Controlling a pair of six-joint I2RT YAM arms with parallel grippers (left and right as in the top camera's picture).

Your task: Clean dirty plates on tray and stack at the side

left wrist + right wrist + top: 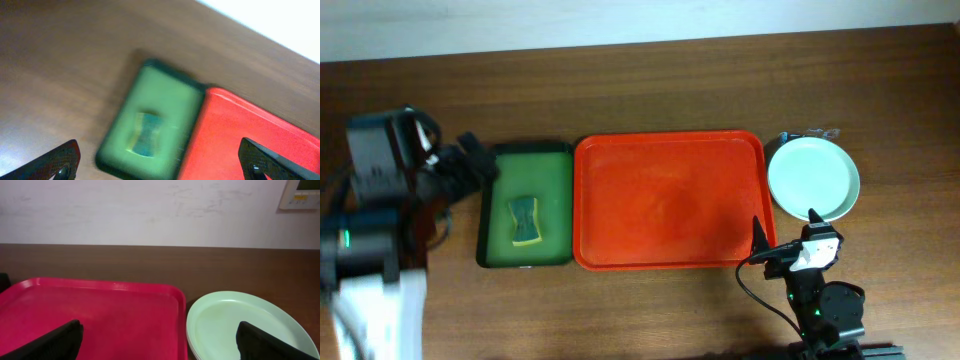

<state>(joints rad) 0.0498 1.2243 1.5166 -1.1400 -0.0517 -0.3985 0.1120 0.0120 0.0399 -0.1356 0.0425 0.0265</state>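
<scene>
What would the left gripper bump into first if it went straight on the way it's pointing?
Most likely the dark green tray, near the sponge lying in it. The left gripper points down at it, though the picture is blurry, so depth is unsure.

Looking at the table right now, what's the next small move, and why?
Probably just retract to a rest pose. The large red-orange plastic tray holds no plates, the round pale mint-white plates sit stacked on the table at its right, and the left gripper and right gripper show open, empty jaws.
</scene>
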